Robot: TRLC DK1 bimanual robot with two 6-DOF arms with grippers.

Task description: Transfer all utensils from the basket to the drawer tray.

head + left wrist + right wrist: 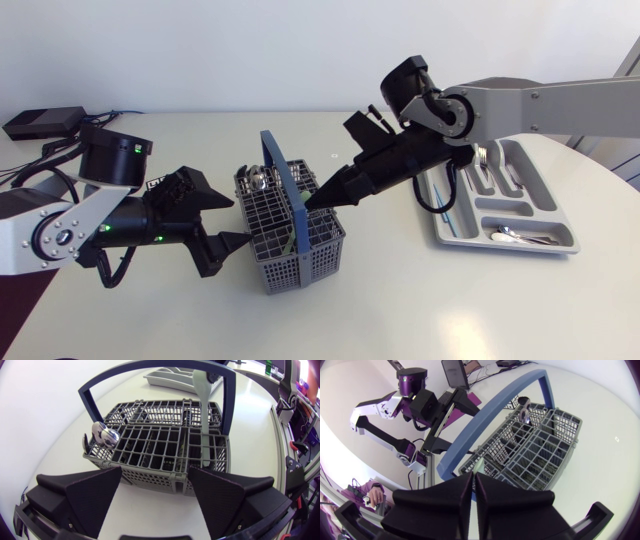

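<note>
Above the basket [312,262], the right gripper [312,200] is clenched on a pale utensil [202,395], while the left gripper [228,222] sits released just left of the basket.

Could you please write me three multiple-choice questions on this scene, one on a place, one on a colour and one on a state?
1. Where does the drawer tray lie relative to the basket? A. Inside it. B. On my left arm's side. C. On my right arm's side.
2. What colour is the basket's handle? A. Red. B. Blue. C. Yellow.
3. How is my left gripper? A. Open. B. Shut on a spoon. C. Shut on the handle.
Key: 1 C, the head view shows the tray below the right arm; 2 B, the handle arches blue over the grey basket; 3 A, its fingers stand apart, gripping nothing.
</note>
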